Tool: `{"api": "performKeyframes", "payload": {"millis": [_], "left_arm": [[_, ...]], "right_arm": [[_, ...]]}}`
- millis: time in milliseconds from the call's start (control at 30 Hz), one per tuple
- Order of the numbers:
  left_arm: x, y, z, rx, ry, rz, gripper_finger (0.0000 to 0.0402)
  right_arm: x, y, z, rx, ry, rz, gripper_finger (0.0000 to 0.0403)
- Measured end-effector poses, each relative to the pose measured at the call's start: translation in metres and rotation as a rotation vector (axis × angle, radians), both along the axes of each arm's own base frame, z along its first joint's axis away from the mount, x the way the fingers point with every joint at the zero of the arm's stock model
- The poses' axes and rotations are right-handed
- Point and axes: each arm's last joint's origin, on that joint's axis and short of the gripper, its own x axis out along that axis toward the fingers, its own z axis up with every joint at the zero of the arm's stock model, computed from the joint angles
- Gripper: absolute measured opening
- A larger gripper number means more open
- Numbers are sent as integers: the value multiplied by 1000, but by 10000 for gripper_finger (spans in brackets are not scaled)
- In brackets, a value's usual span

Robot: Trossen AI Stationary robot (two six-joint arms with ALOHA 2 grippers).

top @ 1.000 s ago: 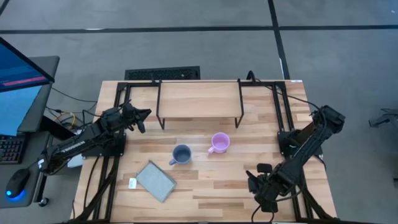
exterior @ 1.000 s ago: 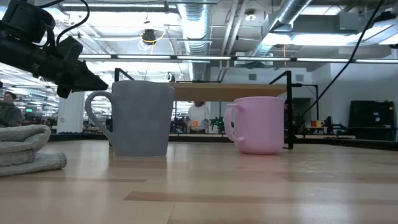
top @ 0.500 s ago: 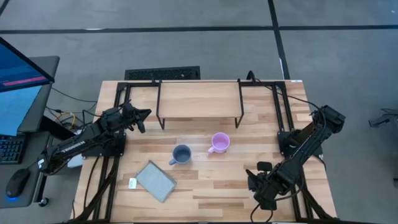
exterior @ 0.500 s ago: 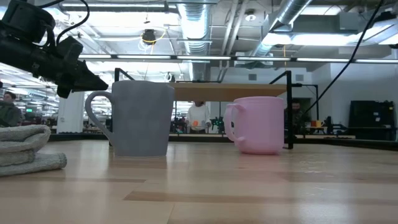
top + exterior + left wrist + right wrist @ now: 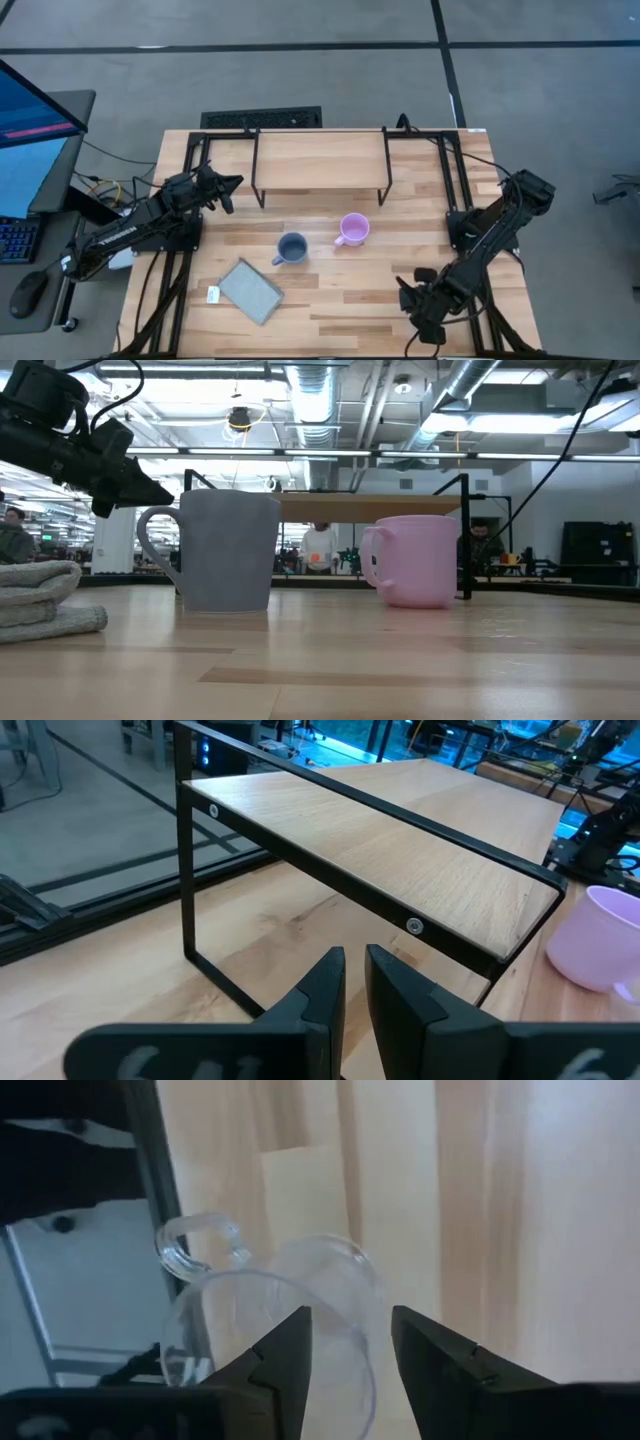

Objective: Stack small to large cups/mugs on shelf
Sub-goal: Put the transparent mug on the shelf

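A clear glass cup (image 5: 270, 1315) with a handle (image 5: 195, 1240) stands upright on the table near its near right corner. My right gripper (image 5: 348, 1345) hangs open over it, pointing down, and hides it in the high view, where the gripper (image 5: 425, 305) shows. The grey-blue mug (image 5: 292, 248) and the pink mug (image 5: 353, 230) stand mid-table in front of the shelf (image 5: 320, 160). My left gripper (image 5: 232, 185) waits shut beside the shelf's left leg, holding nothing. My right gripper comes at the glass cup from above. One finger (image 5: 285, 1350) stands inside the rim and the other (image 5: 430, 1355) outside it, astride the wall (image 5: 368, 1355) on the side away from the handle. I cannot tell whether either finger touches the glass.
A folded grey cloth (image 5: 250, 290) lies near the table's near left, with a small white tag (image 5: 213, 294) beside it. The table's black frame rails (image 5: 455, 185) run along both sides. People and desks show in the room beyond the table in the low view.
My right gripper has sunk a little toward the glass cup. The mugs and my left arm have kept still.
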Motion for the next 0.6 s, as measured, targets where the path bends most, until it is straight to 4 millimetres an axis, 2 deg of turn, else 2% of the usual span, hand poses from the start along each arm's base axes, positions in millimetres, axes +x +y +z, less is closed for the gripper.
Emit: {"api": "performKeyframes", "payload": {"millis": [167,433,600], "left_arm": [[0,0,0,0,0,0,33],[0,0,0,13,9,-3,33],[0,0,0,13,9,-3,33]], "right_arm": [[0,-1,-1,-4,3,-10,133],[0,-1,-1,-5,3,-7,18],[-1,-2,-2,-13,10,-6,16]]}}
